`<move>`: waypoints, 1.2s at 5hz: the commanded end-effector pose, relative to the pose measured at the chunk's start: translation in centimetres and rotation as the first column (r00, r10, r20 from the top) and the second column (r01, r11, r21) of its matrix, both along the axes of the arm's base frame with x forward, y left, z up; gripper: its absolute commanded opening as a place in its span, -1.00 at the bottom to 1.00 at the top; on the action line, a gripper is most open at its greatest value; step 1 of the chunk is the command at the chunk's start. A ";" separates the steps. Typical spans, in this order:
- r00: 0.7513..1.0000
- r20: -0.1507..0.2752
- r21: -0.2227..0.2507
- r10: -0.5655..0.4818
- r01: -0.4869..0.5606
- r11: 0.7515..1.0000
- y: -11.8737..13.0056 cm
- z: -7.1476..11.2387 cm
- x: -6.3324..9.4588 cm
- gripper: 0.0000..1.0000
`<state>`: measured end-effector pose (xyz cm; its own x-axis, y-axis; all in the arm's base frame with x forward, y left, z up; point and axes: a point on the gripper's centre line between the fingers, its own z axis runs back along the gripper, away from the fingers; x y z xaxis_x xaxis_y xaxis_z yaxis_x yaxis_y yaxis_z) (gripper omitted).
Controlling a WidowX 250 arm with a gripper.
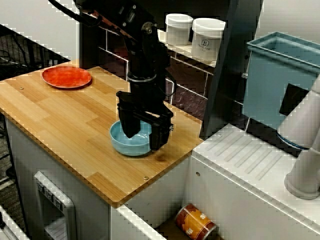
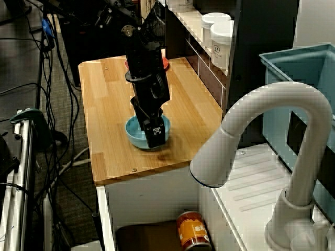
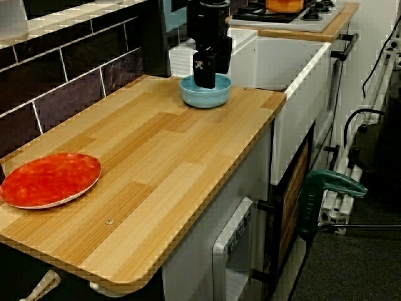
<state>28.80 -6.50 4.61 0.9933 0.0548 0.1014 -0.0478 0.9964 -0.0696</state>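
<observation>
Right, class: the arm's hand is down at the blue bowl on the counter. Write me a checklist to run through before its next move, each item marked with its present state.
1. The hand over the blue bowl: ok.
2. Its fingers spread apart: ok.
3. The fingers touching the bowl's rim: cannot tell.
4. The bowl upright on the wooden counter: ok.
5. The bowl empty: cannot tell, the hand hides part of the inside.
6. The red plate well apart from the bowl: ok.

Wooden counter (image 1: 65, 115), dark tiled wall (image 3: 75, 69), white sink (image 1: 250, 165), grey floor (image 3: 351, 276).
</observation>
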 end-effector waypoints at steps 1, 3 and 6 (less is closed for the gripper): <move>1.000 0.030 0.040 -0.004 0.002 0.999 -1.4 -1.4 0.5 1.00; 0.999 0.023 0.029 -0.023 0.022 0.999 -0.9 -1.3 -0.1 -1.00; 0.997 -0.068 0.025 -0.032 0.033 0.999 2.5 -0.3 -0.5 -1.00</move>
<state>28.01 -4.45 3.18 0.9999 0.0143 -0.0021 -0.0144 0.9992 -0.0379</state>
